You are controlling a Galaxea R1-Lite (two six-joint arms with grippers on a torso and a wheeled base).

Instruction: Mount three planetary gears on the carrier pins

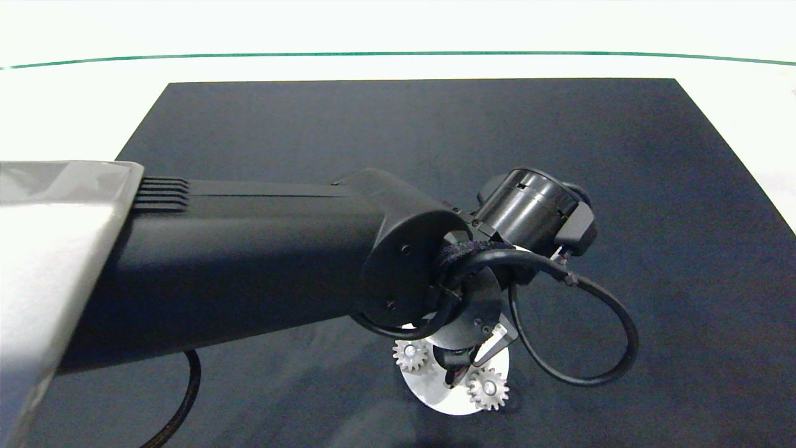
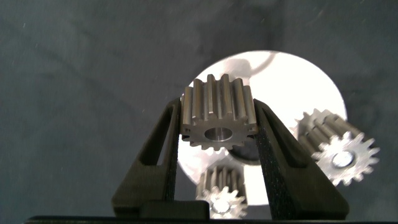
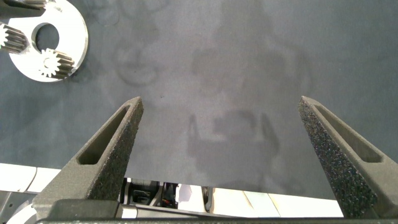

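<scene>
Gears first: on the mat [image 1: 622, 155], near its front edge, the disc [image 1: 444, 401] carries two [image 1: 411, 356]; the left gripper [image 2: 219, 127] hangs over it pinching the third [image 2: 219, 118]. Centre its bore over the free pin, which I cannot see, then lower straight, meshing nothing. The right gripper [image 3: 219, 149] waits spread, well apart.

The left arm reaches in from nine o'clock with its wrist bent down near six o'clock, its left hand [image 2: 219, 134] clamped with both fingers [image 2: 277, 155] pressed inward, while the right hand [image 3: 217, 149] hangs with fingers spread wide.
</scene>
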